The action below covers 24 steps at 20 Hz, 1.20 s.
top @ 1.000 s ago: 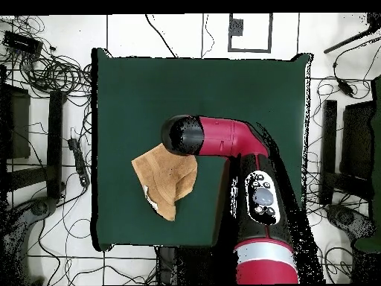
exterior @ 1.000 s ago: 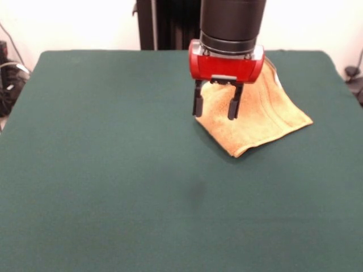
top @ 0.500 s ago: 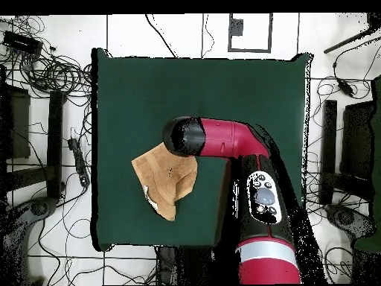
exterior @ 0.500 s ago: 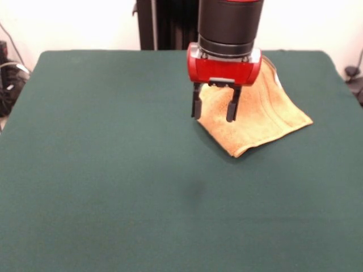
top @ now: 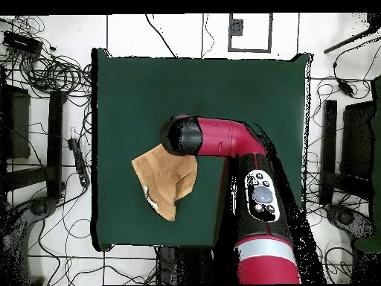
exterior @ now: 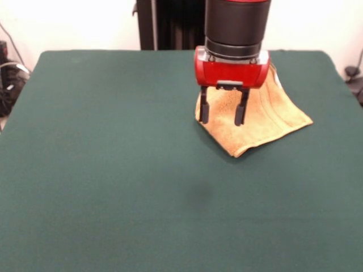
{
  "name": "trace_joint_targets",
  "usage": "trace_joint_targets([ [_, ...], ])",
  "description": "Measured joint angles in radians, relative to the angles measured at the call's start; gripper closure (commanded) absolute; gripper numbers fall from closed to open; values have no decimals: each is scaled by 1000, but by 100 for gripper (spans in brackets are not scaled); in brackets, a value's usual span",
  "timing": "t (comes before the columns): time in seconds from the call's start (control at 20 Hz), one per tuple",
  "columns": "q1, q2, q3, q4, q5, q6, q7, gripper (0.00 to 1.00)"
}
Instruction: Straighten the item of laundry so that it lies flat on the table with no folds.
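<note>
Shifted over the folded towel, gripper jaws spread, empty.

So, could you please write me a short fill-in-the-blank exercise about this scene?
1. The tool hangs over the towel with its jaws ____.
2. The towel lies on a dark ____ table.
3. The towel is not flat; it is ____.

Missing words: open; green; folded

Large rectangular desk with dark green felt-like top. One item lies directly on it: a small orange-tan terry-cloth towel, folded and rumpled, near the robot-side edge.
</note>
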Motion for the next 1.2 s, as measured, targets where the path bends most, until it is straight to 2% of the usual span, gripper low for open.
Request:
trace_joint_targets([
  [0.8,0,9,4,0,0,-14,0,0],
  [1.2,1,53,4,0,0,-42,0,0],
])
